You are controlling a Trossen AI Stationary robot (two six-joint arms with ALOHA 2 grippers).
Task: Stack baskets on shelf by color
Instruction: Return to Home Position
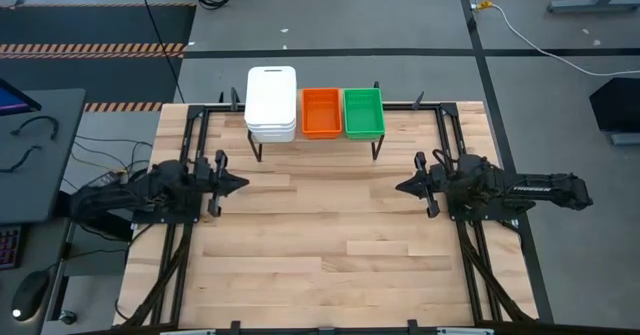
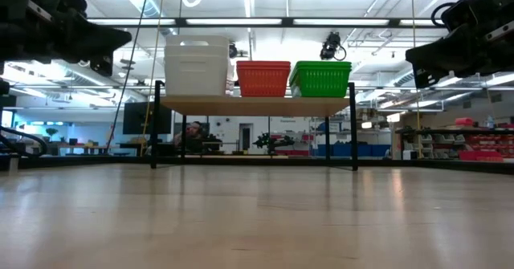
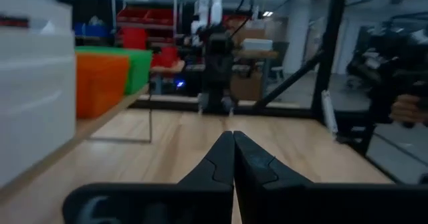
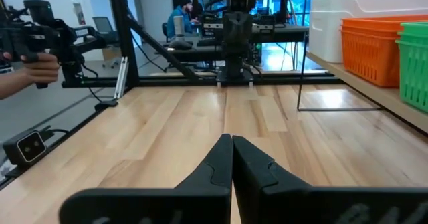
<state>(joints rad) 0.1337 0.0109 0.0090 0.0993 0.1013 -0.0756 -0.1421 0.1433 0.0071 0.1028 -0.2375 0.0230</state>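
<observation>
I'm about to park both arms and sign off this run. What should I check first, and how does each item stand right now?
1. White stack sits on the shelf: ok.
2. Orange stack sits in the middle, one colour only: ok.
3. Green stack sits at the other end, one colour only: ok.
4. Left pincer shut, empty, apart from the shelf: ok.
5. Right pincer shut, empty, apart from the shelf: ok.
6. Three baskets in each stack: cannot tell.

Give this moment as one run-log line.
shelf: white baskets, orange baskets, green baskets side by side, stacked by color | left gripper: shut, empty, above table | right gripper: shut, empty, above table
</observation>
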